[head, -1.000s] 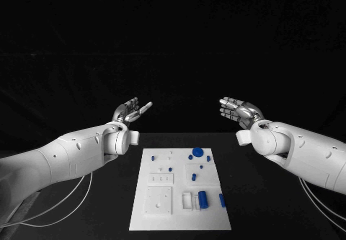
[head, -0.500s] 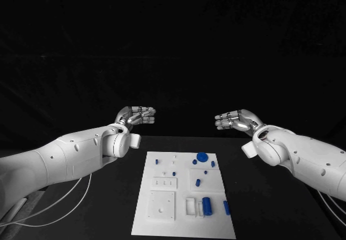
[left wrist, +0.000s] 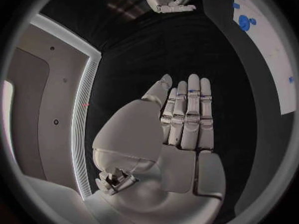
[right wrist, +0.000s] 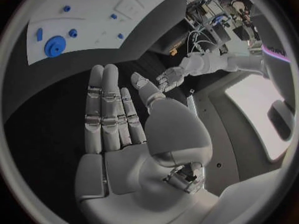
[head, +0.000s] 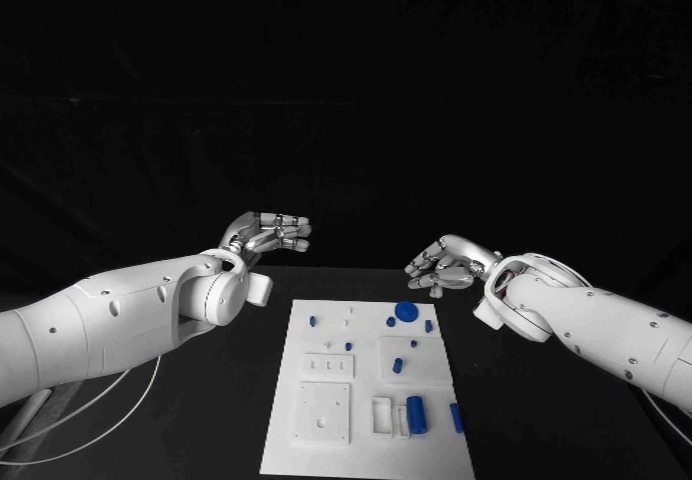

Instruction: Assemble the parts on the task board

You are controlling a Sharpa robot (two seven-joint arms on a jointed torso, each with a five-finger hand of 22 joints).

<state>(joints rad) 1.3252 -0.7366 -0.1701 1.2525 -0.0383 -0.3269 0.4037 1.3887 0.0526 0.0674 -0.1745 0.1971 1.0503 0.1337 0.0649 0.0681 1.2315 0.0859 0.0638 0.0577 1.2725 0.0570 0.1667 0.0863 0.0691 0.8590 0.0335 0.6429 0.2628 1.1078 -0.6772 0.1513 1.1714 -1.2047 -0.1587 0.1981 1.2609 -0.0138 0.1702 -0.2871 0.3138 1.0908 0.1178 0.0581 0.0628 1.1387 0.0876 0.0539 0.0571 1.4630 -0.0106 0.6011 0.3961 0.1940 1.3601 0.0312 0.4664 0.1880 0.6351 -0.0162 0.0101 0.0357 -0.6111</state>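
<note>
Both hands, left (head: 271,233) and right (head: 447,265), hovering empty past the board (head: 325,440) on the tabletop, fingers loosely spread; blue parts (head: 415,414) looking small, light, rigid, likely slippery — best pinched across the sides.

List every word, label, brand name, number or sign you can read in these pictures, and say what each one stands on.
None can be read.
The task board carries only raised shapes and blue parts, with no lettering.
The left hand, the right hand and both white arms bear no marking.
The cluttered equipment in the right wrist view is too small and blurred to read.
</note>
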